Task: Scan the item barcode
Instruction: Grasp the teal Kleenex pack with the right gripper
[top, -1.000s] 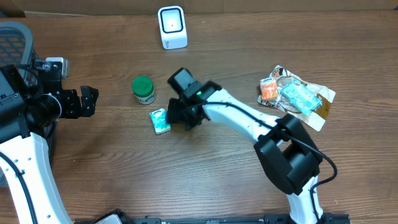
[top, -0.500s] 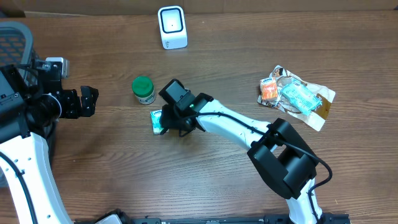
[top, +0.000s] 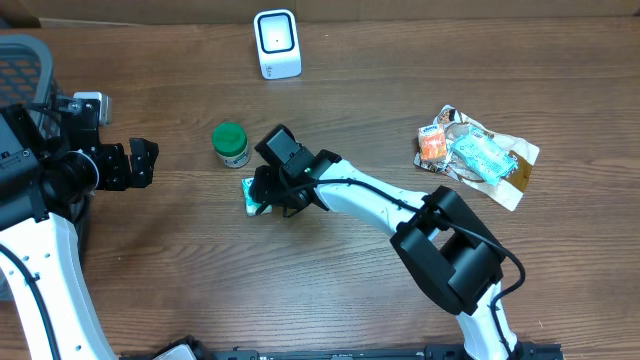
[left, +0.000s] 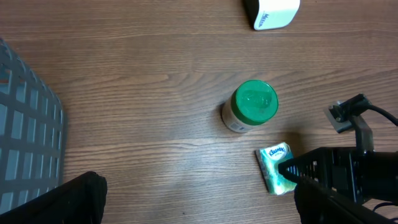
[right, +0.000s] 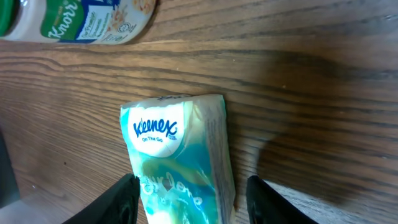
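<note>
Right gripper sits low over the Kleenex pack in my overhead view; the pack lies flat left of centre, just near and right of the green-lidded jar, long axis roughly near to far. My left gripper hangs at the left edge, spread wide and empty. From the left wrist I see its logo end pointing far, toward the jar. From the right wrist, the fingers straddle it half-spread, one narrowly clear, nothing gripped.
</note>
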